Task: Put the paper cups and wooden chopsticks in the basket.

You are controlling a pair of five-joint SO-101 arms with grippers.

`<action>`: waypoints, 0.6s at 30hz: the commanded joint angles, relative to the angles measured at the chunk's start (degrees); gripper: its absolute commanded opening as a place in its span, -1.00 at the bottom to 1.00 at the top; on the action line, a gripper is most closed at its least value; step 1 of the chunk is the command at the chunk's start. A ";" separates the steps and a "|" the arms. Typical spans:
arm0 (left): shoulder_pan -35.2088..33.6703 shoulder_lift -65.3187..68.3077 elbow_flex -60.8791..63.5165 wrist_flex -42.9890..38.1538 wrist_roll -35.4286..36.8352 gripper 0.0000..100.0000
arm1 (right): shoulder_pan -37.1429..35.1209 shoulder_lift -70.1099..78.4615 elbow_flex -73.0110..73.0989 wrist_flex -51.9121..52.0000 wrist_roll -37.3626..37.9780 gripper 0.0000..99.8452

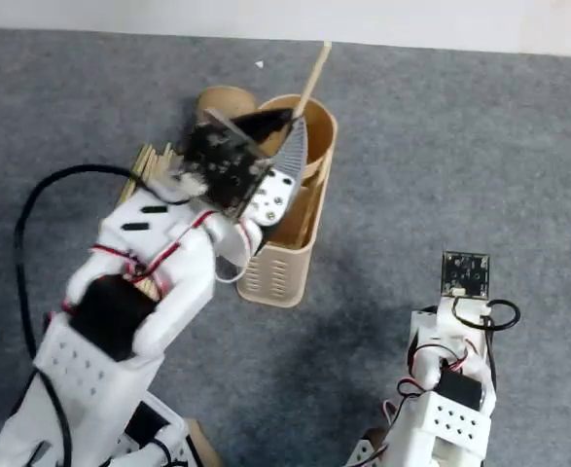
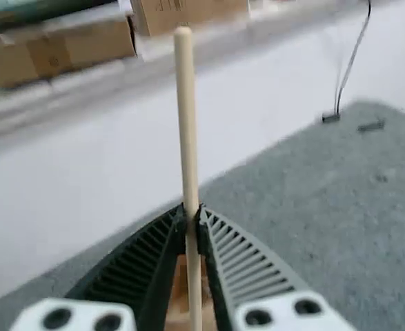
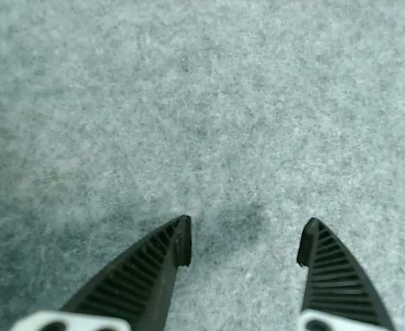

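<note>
The left pincer point(image 2: 190, 211) is gripping a single wooden chopstick point(image 2: 183, 117), its ribbed black jaws pressing shut against the stick from both sides. The chopstick is a plain, pale, round rod of smooth light wood with a blunt end, and most of its length is sticking out past the fingertips. In the high view the left pincer point(image 1: 283, 133) is hovering over the far end of the basket point(image 1: 273, 265), and the chopstick point(image 1: 314, 73) is slanting up and away from it, its free end pointing towards the far edge of the desk point(image 1: 460, 146).

The basket is a cream, slotted plastic tub lying on the desk's grey felt. A tan paper cup point(image 1: 316, 136) is sitting in its far end, open mouth up. A second paper cup point(image 1: 225, 100), of the same brown, is standing just beside the basket on the left arm's side (whether the two are touching, I cannot tell). A bundle of loose chopsticks point(image 1: 149, 161) is lying on the felt near the basket, partly hidden under the left arm.

The right pincer point(image 3: 243, 238) is hanging wide open over bare felt, gripping nothing, well apart from the basket.
</note>
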 commanded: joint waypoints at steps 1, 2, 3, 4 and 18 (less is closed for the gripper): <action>0.22 0.13 2.51 -1.05 0.53 -0.99 | -0.48 -0.75 1.71 -1.01 0.44 -0.48; 0.13 0.13 3.03 -0.97 0.53 -0.98 | -0.48 -0.75 1.71 -1.01 0.44 -0.48; 0.13 0.04 3.38 -0.97 0.53 -0.98 | -0.48 -0.75 1.71 -1.01 0.44 -0.48; 0.04 0.04 3.74 -0.88 0.53 -0.94 | -0.48 -0.75 1.71 -1.01 0.44 -0.48; -18.68 -9.80 -6.55 9.76 0.62 -0.64 | -0.57 -0.75 1.71 -1.01 0.44 -0.48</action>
